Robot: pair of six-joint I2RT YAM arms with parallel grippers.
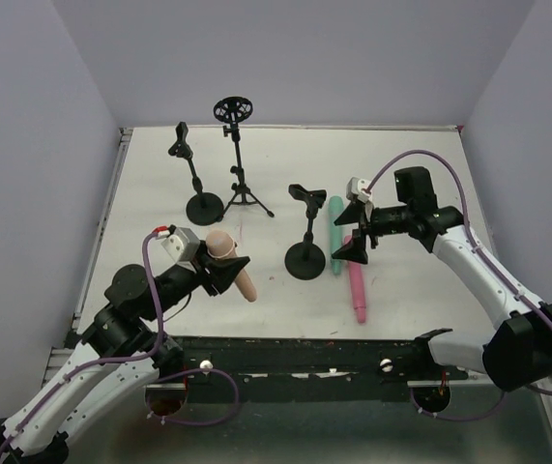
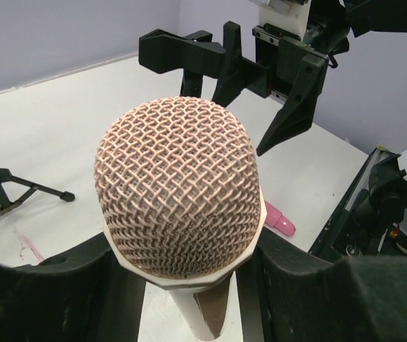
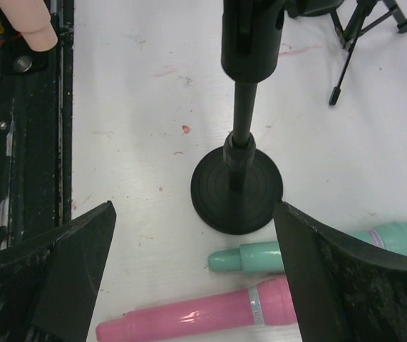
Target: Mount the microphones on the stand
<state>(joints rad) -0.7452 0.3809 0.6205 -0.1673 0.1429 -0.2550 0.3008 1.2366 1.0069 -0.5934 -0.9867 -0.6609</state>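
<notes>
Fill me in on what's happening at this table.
The left pincer grips the slim peach-beige plastic microphone, held above the white table. The open right pincer hovers over the teal-green plastic microphone and the pink plastic microphone, both lying beside a black round-base clip stand. No stand holds a microphone yet.

the peach-beige microphone (image 2: 178, 189) in the black left gripper (image 2: 189, 285) has a fine diamond-mesh head. below the black right gripper (image 3: 192, 206) lie a glossy pink microphone (image 3: 189, 317) and a teal-green microphone (image 3: 260, 256), beside a matte black stand (image 3: 237, 189). the white desk (image 3: 139, 178) there carries faint red smudges (image 3: 186, 130).
</notes>
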